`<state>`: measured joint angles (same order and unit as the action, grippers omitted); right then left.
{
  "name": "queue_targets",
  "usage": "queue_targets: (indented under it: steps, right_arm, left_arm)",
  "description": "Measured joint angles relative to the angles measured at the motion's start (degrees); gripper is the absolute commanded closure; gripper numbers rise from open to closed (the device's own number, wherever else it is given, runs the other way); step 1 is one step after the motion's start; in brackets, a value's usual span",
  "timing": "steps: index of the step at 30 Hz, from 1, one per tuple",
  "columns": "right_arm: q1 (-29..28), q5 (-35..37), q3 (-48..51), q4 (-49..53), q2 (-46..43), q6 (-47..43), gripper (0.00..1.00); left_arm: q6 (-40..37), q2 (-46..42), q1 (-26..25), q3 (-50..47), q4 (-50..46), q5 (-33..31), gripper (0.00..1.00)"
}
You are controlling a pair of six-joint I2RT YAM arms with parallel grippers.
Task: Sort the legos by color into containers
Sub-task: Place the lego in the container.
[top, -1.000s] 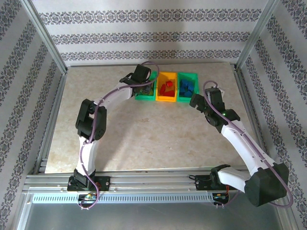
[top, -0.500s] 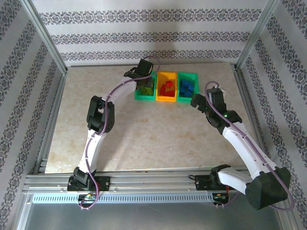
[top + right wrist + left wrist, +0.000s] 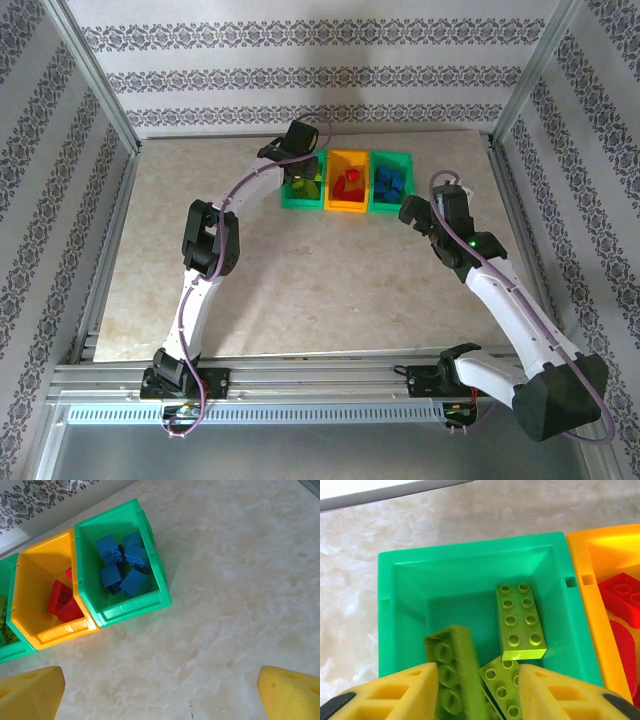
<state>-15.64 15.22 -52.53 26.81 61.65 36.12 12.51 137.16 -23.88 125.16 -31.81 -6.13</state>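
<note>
Lime bricks (image 3: 520,622) sit in the left green bin (image 3: 470,547). One lies flat with its studs up, and a second shows partly at the near side. A third, the tilted brick (image 3: 451,675), is blurred and leans steeply between the fingers of the left gripper (image 3: 477,669). Red bricks (image 3: 62,600) are in the orange-yellow bin (image 3: 60,632) in the middle, and blue bricks (image 3: 122,565) are in the right green bin (image 3: 130,607).

These pieces look light, rigid and hard, with smooth sides that are probably somewhat slippery, and a short drop should not harm them. The surest hold is likely across the two long flat sides with the pads square to them, clear of the studded top.

The left gripper's jaws stand well apart. The tilted brick lies against the left pad and clear of the right one, so it appears loose rather than pinched. The left arm reaches far across the table (image 3: 300,290), its elbow raised at mid-left and its wrist over the left green bin. The right gripper (image 3: 161,675) is spread wide with nothing between its fingers. It hangs over bare table just to the near right of the right green bin, and its arm arcs up from the near right corner.
</note>
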Motion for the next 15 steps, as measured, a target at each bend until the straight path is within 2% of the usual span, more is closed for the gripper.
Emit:
queue_targets:
  steps: [7, 11, 15]
  right_arm:
    - [0.00, 0.09, 0.55, 0.37, -0.22, -0.02, 0.02]
    - [0.00, 0.37, 0.55, 0.39, -0.66, -0.02, 0.02]
    - [0.00, 0.44, 0.55, 0.39, -1.22, -0.02, 0.02]
  left_arm:
    - [0.00, 0.00, 0.00, 1.20, -0.76, -0.02, 0.47]
    - [0.22, -0.46, 0.00, 0.81, -0.81, 0.07, 0.38]
    - [0.59, -5.62, 0.00, -4.79, -0.68, 0.11, 0.24]
